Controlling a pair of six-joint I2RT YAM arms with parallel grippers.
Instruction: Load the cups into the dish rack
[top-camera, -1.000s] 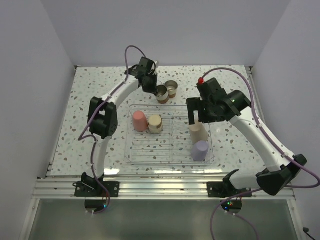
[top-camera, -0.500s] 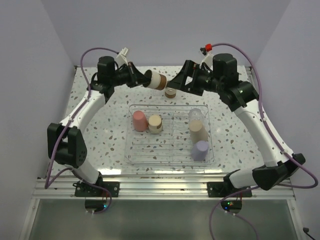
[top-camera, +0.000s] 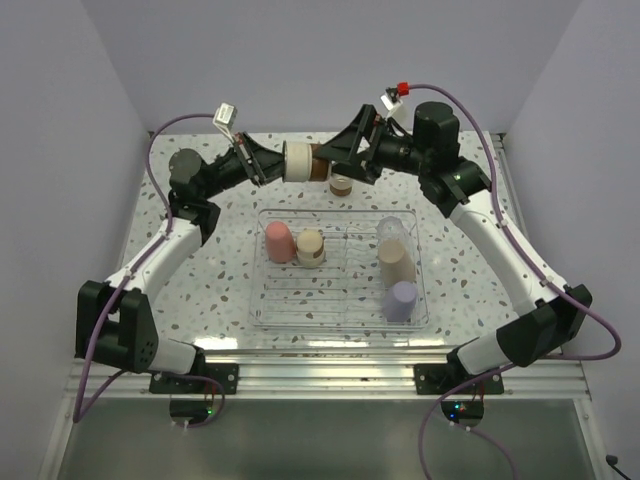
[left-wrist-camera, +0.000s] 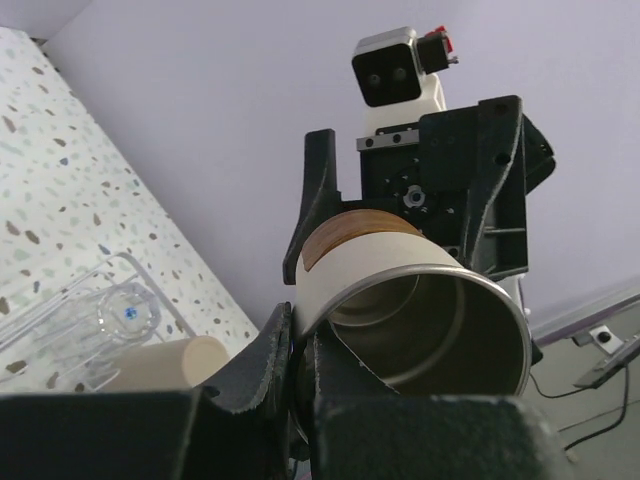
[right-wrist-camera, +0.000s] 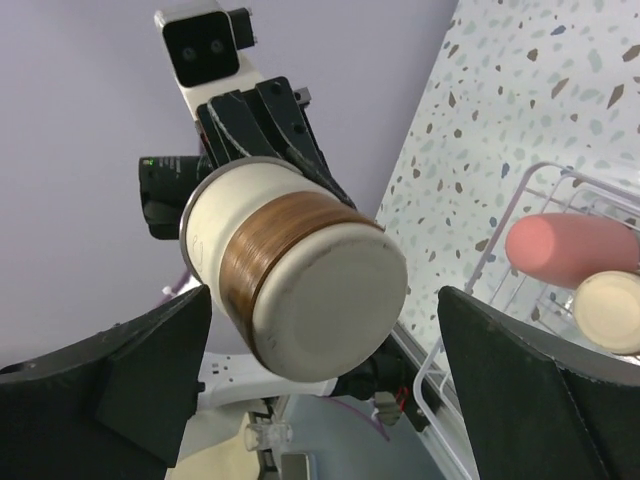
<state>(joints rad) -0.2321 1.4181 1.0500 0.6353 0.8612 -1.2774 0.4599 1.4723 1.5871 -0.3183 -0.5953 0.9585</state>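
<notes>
My left gripper (top-camera: 276, 162) is shut on the rim of a short steel cup (top-camera: 301, 162) with a tan-brown band, one finger inside and one outside (left-wrist-camera: 300, 350). It holds the cup sideways in the air behind the dish rack (top-camera: 268, 300). My right gripper (top-camera: 338, 160) is open, with its jaws either side of the cup's base (right-wrist-camera: 330, 290) and not touching it. A second steel cup (top-camera: 341, 185) stands on the table below. In the rack are a coral-pink cup (top-camera: 279, 241), a tan-based steel cup (top-camera: 311, 247), a clear cup (top-camera: 391, 229), a beige cup (top-camera: 396, 264) and a lavender cup (top-camera: 402, 299).
The two wrists face each other closely above the table's back middle. Pale walls close in the back and both sides. The speckled table (top-camera: 200, 260) lies around the rack.
My left arm has lifted the steel cup off the table and turned it sideways. My right arm has left the rack and brought its open jaws up around the cup's base.
</notes>
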